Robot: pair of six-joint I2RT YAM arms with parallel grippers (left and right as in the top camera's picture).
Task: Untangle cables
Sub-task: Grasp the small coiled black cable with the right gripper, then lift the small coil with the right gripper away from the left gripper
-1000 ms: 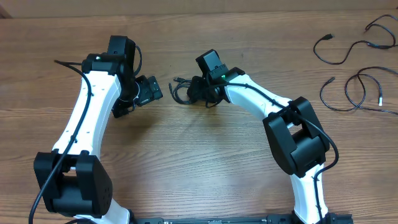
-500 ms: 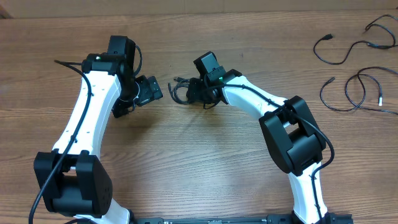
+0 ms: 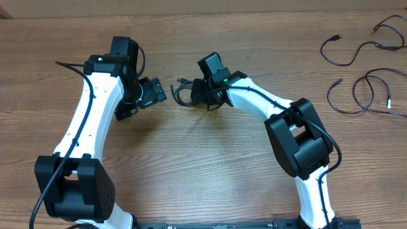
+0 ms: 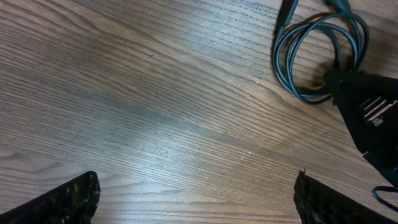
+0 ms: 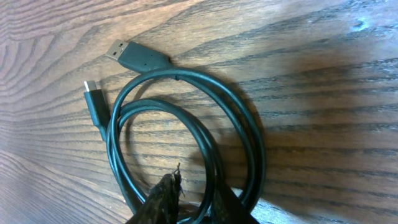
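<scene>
A dark cable (image 3: 184,94) lies coiled on the wooden table between my two grippers. In the right wrist view the coil (image 5: 245,124) shows a USB-A plug (image 5: 140,59) and a small plug (image 5: 93,102) at its upper left. My right gripper (image 3: 202,94) sits at the coil's right side, and its fingertips (image 5: 202,208) are closing around an inner loop of the cable. My left gripper (image 3: 154,93) is open and empty, just left of the coil, with bare table between its fingers (image 4: 199,205). The coil also shows in the left wrist view (image 4: 317,56), with the right gripper (image 4: 367,115) against it.
Several separate dark cables lie spread at the table's far right: one (image 3: 346,52), one at the corner (image 3: 389,30), and a looped one (image 3: 365,92). A thin black wire (image 3: 67,65) runs along the left arm.
The right arm shifted slightly to the left a second ago and has held still since. The left arm and the coil have not visibly moved.
</scene>
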